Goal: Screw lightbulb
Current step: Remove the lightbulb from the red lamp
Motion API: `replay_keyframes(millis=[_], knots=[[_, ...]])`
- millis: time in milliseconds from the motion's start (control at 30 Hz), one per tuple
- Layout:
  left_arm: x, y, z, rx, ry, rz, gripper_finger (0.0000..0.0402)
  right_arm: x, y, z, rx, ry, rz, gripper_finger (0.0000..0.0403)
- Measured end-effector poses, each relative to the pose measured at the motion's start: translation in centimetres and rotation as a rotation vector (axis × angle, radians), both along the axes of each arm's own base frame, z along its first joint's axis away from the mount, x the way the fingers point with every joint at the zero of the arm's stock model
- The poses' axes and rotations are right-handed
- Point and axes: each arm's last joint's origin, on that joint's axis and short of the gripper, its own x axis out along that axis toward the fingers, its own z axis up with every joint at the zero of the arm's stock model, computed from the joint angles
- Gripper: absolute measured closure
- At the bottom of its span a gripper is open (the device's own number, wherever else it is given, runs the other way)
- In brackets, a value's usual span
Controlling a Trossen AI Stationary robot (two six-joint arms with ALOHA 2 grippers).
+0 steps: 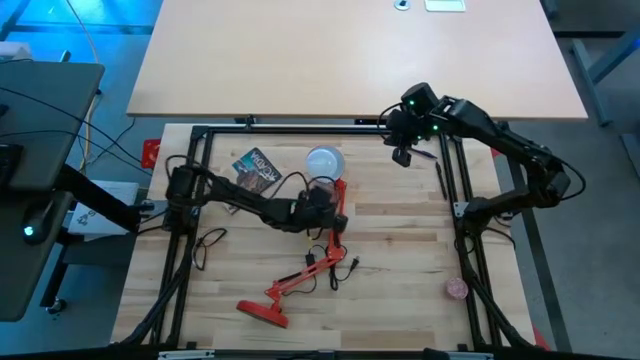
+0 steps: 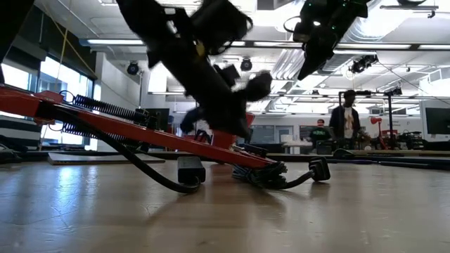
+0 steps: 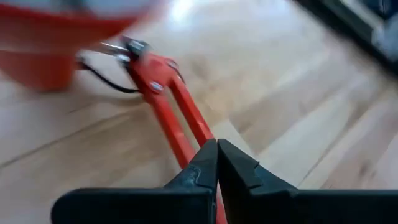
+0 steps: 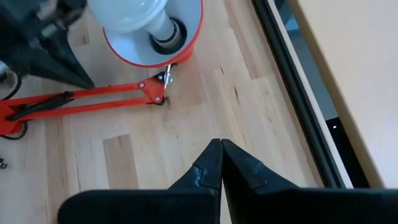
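Setting: a pale wooden counter [image 1: 400, 250] inside a black frame, with a workshop hall and people standing far behind it in the low view.
Lamp: a red desk lamp [image 1: 300, 275] lies across the lower centre of the high view, its round base at lower left and its shade [image 4: 186, 37] turned up toward the centre.
Lightbulb: the lightbulb [image 4: 134, 15] sits neck-down in the shade's socket, white dome showing, just above centre in the high view.
Left gripper: the left gripper [image 3: 217, 165] is low over the lamp's red arm just below the shade, fingers pressed together on nothing.
Right gripper: the right gripper [image 4: 222, 165] hangs raised at the upper right of the high view, well apart from the bulb, fingers together and empty.
Step in hand, as a judgement: the bulb looks seated but perhaps not tight.
Doing it well: open the fingers wide, close gently around the dome, turn in short strokes about the socket's axis, and steady the shade so the lamp does not swivel.
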Motion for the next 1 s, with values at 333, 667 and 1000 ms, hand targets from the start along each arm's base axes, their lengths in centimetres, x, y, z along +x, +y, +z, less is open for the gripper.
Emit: replay_keyframes(millis=[333,667,1000], knots=[[1.1,-1.1,-1.3,0.216,-0.041,0.037,0.0401,0.0,0.0,0.0,-0.001,-0.001,0.002,0.0403],[2.4,-0.1,-4.3,0.353,-0.029,0.009,0.0401,0.1,-0.1,0.1,0.012,-0.019,-0.027,0.0403],[2.3,-0.2,-7.1,0.275,-0.028,0.046,0.0401,0.2,-0.1,0.2,0.012,-0.04,-0.038,0.0403]])
